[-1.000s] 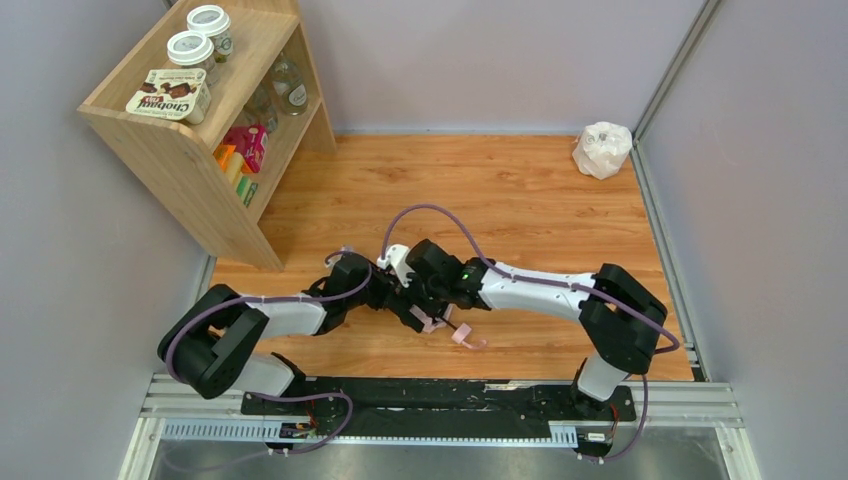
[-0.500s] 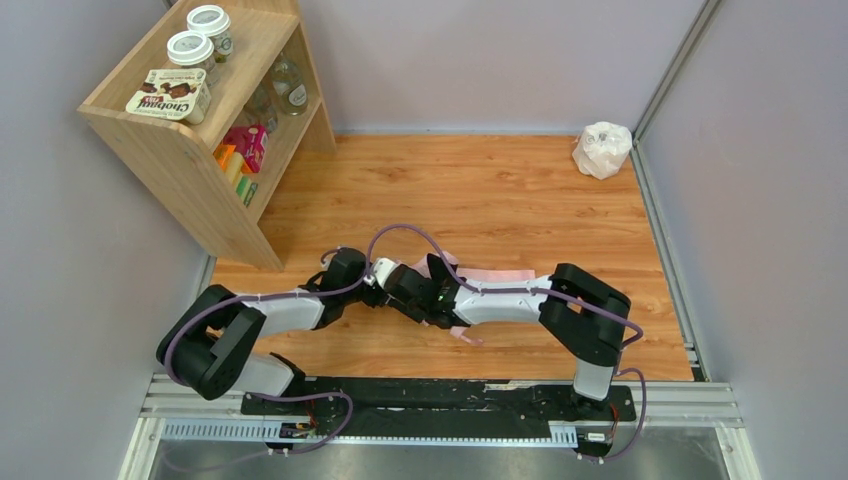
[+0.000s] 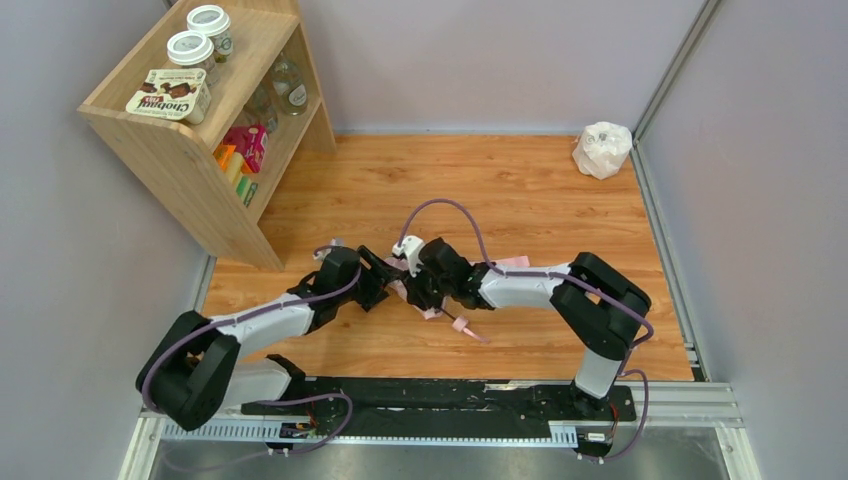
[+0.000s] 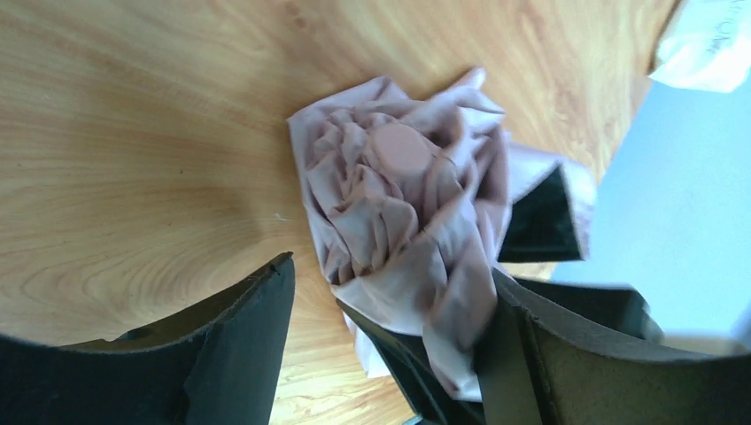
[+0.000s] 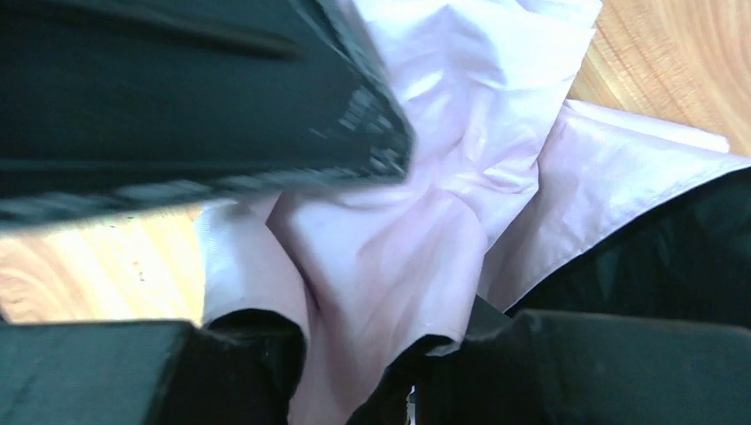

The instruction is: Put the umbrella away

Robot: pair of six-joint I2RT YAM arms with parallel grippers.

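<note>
**Umbrella clamped in the right fingers, end-on to the spread left fingers**

*Top external view.* The two arms meet low over the worktop [image 3: 520, 200]. The umbrella [image 3: 508, 263] lies beneath them, mostly hidden under the right forearm. Its pink handle [image 3: 461, 324] juts out on the near side of the right fingers [image 3: 422, 292]. The left fingers [image 3: 372, 284] face the bundle from the left, just beside it. Both arms are about equally close.

*Left wrist view.* The left fingers [image 4: 232, 354] stand spread wide and hold nothing. The umbrella [image 4: 398, 204] is a crumpled bundle that turns its round end cap [image 4: 398, 150] toward them. Its long axis therefore runs straight ahead, away from the fingertips. The bundle sits ahead of the gap and off-centre, toward the finger at the picture's right, which the fabric seems to brush. A black finger of the other arm [image 4: 540, 221] flanks the bundle beyond.

*Right wrist view.* The right fingers [image 5: 567, 363] are clenched on the umbrella [image 5: 390, 257], whose fabric runs down into the narrow slot between them. A blurred dark body fills the upper left, and what it is cannot be told.

By judgement, a left-hand grip would need the fingers to advance along that axis and centre the bundle between them.
</note>
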